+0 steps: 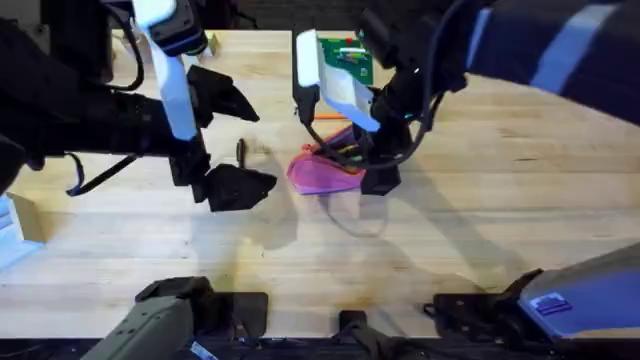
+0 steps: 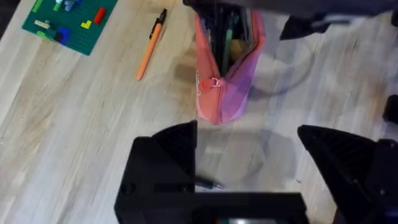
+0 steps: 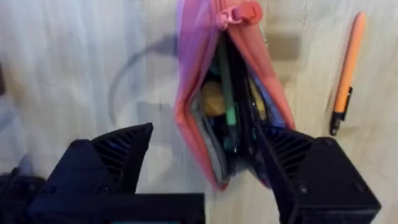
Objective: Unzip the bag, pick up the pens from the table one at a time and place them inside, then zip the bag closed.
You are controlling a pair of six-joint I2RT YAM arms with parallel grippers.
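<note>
Your right gripper [image 3: 208, 168] hangs directly over the bag [image 3: 227, 93], its jaws spread wide, one finger on each side of the far end of the pouch's mouth and closed on nothing. The bag [image 1: 325, 170] lies unzipped near the middle of the bench [image 1: 480, 210], a soft pink fabric pouch with its red zip pull [image 3: 247, 10] at the end away from those jaws. Inside you can see a green pen [image 3: 227, 93] standing among darker sticks against a yellowish lump.

Your left gripper [image 2: 249, 162] sits just short of the bag's closed end, jaws also wide open and empty, black and blocky. One orange pen [image 2: 151, 45] with a black tip lies on the pale, grained wooden planks beside the pouch, slim and straight, not touching it. A green studded board [image 2: 68, 22] with small coloured pieces lies farther off.
</note>
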